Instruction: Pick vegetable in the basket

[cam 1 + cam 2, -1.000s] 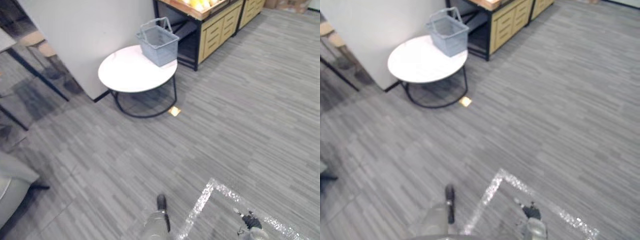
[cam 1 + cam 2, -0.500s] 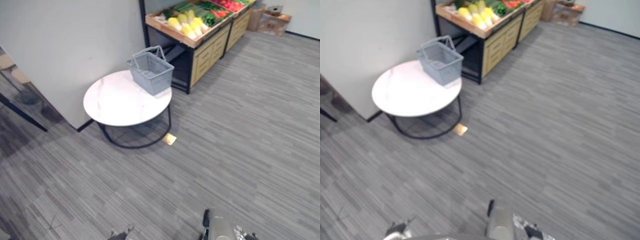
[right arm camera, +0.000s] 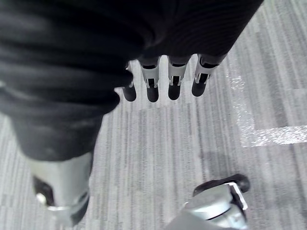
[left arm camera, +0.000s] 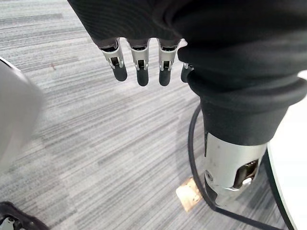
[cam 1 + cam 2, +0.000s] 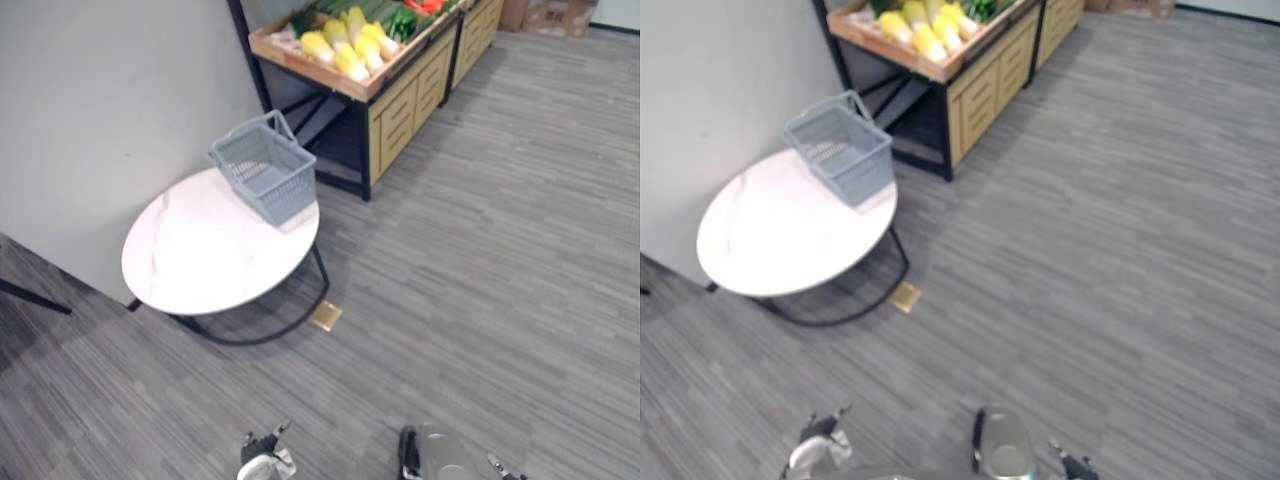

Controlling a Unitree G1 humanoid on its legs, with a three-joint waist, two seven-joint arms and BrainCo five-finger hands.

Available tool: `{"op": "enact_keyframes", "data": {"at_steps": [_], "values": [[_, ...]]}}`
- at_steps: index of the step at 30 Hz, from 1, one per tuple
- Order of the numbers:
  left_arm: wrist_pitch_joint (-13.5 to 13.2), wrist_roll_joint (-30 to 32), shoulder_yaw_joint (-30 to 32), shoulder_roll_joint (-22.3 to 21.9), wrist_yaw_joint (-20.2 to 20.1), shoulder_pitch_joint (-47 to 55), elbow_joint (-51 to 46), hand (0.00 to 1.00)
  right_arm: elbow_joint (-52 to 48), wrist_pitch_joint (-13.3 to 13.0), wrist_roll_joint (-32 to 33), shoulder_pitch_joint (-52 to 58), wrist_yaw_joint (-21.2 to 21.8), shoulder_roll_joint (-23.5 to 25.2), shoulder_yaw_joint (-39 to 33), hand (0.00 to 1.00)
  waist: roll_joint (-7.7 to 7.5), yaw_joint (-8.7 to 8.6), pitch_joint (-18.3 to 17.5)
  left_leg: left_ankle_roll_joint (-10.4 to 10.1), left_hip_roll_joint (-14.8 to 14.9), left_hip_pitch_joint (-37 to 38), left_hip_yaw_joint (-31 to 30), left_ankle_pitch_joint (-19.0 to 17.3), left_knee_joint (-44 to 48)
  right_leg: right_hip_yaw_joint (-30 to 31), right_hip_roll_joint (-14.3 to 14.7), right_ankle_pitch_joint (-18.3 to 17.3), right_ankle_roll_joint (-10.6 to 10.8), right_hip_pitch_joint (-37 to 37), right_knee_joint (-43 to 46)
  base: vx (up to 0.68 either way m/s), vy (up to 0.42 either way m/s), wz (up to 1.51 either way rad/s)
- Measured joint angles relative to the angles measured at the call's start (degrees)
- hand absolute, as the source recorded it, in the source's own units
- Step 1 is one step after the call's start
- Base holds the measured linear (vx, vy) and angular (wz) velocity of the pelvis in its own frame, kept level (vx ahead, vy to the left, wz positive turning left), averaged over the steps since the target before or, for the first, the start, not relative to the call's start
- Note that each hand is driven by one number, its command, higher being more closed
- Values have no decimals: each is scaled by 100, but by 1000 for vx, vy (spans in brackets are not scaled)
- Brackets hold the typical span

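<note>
An empty grey basket (image 5: 265, 178) with its handles up stands on the far edge of a round white table (image 5: 200, 260). Behind it, a wooden stand (image 5: 400, 85) holds yellow vegetables (image 5: 345, 45) with green and red ones further along. My left hand (image 4: 139, 67) hangs over the carpet, far short of the table, fingers straight and holding nothing. My right hand (image 3: 175, 81) hangs the same way over the carpet, fingers straight and holding nothing.
A white wall (image 5: 100, 100) runs behind the table. A small brass floor plate (image 5: 325, 316) lies by the table's black frame. Cardboard boxes (image 5: 550, 12) sit at the far right. Open grey carpet (image 5: 500, 250) stretches right of the table and stand.
The camera has swung, so the table, basket and stand now sit lower and further left in the picture. Nothing on the table has moved. Both hands hold nothing.
</note>
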Motion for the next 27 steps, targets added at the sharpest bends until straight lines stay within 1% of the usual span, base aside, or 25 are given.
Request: {"op": "enact_keyframes", "data": {"at_steps": [1, 2, 3, 5, 6, 7, 8, 9, 10, 11, 12, 13, 14, 15, 16, 17, 18, 19, 20, 21, 22, 24, 25, 26, 27], "values": [[-7, -17, 131, -16, 4, 112, 15, 0, -25, -14, -4, 1, -12, -72, 126, 0, 14, 76, 4, 207, -14, -327, 196, -394, 410, 128, 47, -28, 4, 407, -290, 368, 30, -50], [-35, -113, 243, -19, 9, 126, -18, 0, -60, -14, 24, 3, -30, -75, 182, 0, 11, 189, 5, 363, -58, -670, 415, -726, 416, 245, 50, -38, 16, 758, -590, 359, 53, -44], [-54, -124, 291, -22, 9, 152, -33, 0, -70, -17, 41, -12, -30, -89, 209, 0, 13, 209, 5, 427, -78, -862, 499, -867, 328, 278, 46, -38, 17, 919, -734, 345, 94, -36], [-91, -142, 344, -9, 6, 226, -42, 0, -141, -33, 160, -74, -25, -104, 368, 0, 12, 258, 6, 598, -132, -1342, 776, -1277, -315, 367, -10, -35, 75, 1307, -1105, 326, 122, -36], [-82, -137, 330, 38, 5, 274, -16, 0, -163, -42, 181, -93, -18, -102, 499, 0, -16, 332, 3, 658, -170, -1470, 1019, -1426, -1071, 430, -104, -35, 234, 1525, -1303, 514, 233, -41], [-58, -133, 334, 41, 5, 346, -19, 0, -183, -48, 182, -92, -18, -95, 658, 0, -54, 353, 5, 696, -260, -1469, 1300, -1466, -2067, 454, -234, -69, 394, 1771, -1481, 439, 203, -34], [-50, -132, 337, 40, 9, 377, -18, 0, -186, -51, 182, -85, -17, -94, 729, 0, -79, 350, -7, 714, -339, -1457, 1439, -1453, -2605, 447, -313, -99, 478, 1878, -1540, 490, 238, -7], [-35, -124, 342, 35, 8, 466, -6, 0, -187, -58, 180, -71, -10, -83, 780, 0, -118, 344, -34, 821, -563, -1328, 1698, -1275, -3802, 384, -480, -162, 669, 2133, -1647, 434, 234, 7], [-7, -112, 339, 23, 4, 525, 18, 0, -188, -78, 179, -46, -8, -85, 809, 0, -85, 354, -74, 831, -704, -1218, 1840, -1031, -4804, 324, -587, -270, 828, 2402, -1757, 651, 393, 7], [1, -106, 340, 11, 4, 559, 28, 0, -187, -99, 174, -40, -4, -87, 842, 0, -62, 364, -87, 913, -723, -1201, 1850, -949, -5081, 311, -609, -346, 902, 2508, -1801, 651, 436, -6], [25, -66, 394, 37, -6, 576, 99, 0, -155, -106, 171, -50, 6, -69, 933, 0, -101, 451, -169, 1279, -853, -1232, 1905, -520, -4927, 370, -735, -427, 895, 2662, -1841, 659, 444, 8], [44, 50, 362, 110, -1, 576, 94, 0, -147, -107, 155, -59, 25, 16, 1062, 0, -287, 473, -295, 1427, -1034, -1350, 1968, -775, -4798, 452, -887, -205, 669, 2604, -1871, 548, 358, 14], [38, 67, 330, 131, 3, 570, 95, 0, -146, -108, 129, -91, 39, 53, 1072, 0, -315, 479, -316, 1454, -1065, -1390, 1983, -874, -4755, 517, -911, -25, 589, 2530, -1853, 550, 369, 25], [43, 68, 333, 202, 0, 568, 196, 0, -103, -106, 119, -171, 78, 115, 1065, 0, -394, 511, -355, 1503, -1193, -1376, 1965, -992, -4749, 713, -982, 366, 580, 2489, -1846, 537, 383, 23], [84, 68, 334, 307, 1, 584, 357, 0, -92, -109, 119, -181, 137, 137, 1059, 0, -512, 488, -473, 1670, -1395, -1360, 1896, -1089, -4749, 916, -1091, 656, 674, 2441, -1709, 544, 375, 31], [89, 69, 330, 351, 11, 587, 431, 0, -71, -118, 116, -181, 141, 130, 1053, 0, -559, 478, -532, 1723, -1484, -1334, 1884, -1160, -4760, 996, -1143, 762, 711, 2378, -1521, 539, 329, 43], [110, 68, 284, 425, 14, 570, 505, 0, 22, -144, 116, -203, 142, 98, 1020, 0, -627, 447, -568, 1731, -1622, -1226, 1826, -1313, -4786, 1126, -1230, 955, 982, 2196, -977, 494, 287, 34], [135, 66, 153, 510, 21, 566, 581, 0, 159, -156, 116, -234, 142, 32, 1011, 0, -681, 475, -539, 1654, -1744, -941, 1792, -1541, -4876, 1369, -1306, 1359, 1393, 1755, 193, 460, 265, 25], [142, 64, 47, 583, 34, 594, 659, 0, 218, -172, 116, -226, 142, 16, 1018, 0, -699, 466, -543, 1614, -1809, -658, 1796, -1656, -4981, 1574, -1277, 1751, 1708, 1352, 1267, 391, 220, 11], [178, 60, -95, 635, 53, 618, 687, 0, 266, -180, 117, -214, 140, -9, 1062, 0, -633, 449, -509, 1561, -1823, -353, 1784, -1753, -5059, 1627, -1202, 1957, 2004, 911, 2428, 364, 179, -3], [211, 56, -332, 682, 64, 641, 669, 0, 264, -185, 122, -175, 138, -56, 1186, 0, -610, 421, -490, 1522, -1845, 63, 1776, -1825, -5206, 1476, -1145, 1960, 1966, 364, 3606, 349, 167, -9], [213, 46, -520, 742, 83, 654, 662, 0, 77, -217, 137, -157, 134, -73, 1251, 0, -592, 313, -487, 1529, -1964, 586, 1696, -1823, -5568, 1099, -1123, 1715, 1555, -392, 4469, 340, 144, 10], [206, 38, -545, 748, 105, 589, 638, 0, -58, -230, 135, -145, 124, -84, 1247, 0, -593, 214, -485, 1529, -2033, 775, 1622, -1813, -5711, 883, -1142, 1447, 1390, -803, 4414, 420, 113, 56], [186, 1, -546, 767, 128, 518, 636, 0, -187, -236, 139, -85, 125, -91, 1226, 0, -588, 133, -477, 1524, -2099, 942, 1462, -1810, -5755, 617, -1248, 1081, 1202, -1046, 3913, 376, 55, 67], [185, -12, -541, 747, 146, 468, 620, 0, -225, -236, 143, -49, 126, -93, 1205, 0, -576, 141, -461, 1517, -2125, 999, 1381, -1807, -5769, 492, -1292, 921, 1099, -1061, 3511, 432, -8, 77]]}}
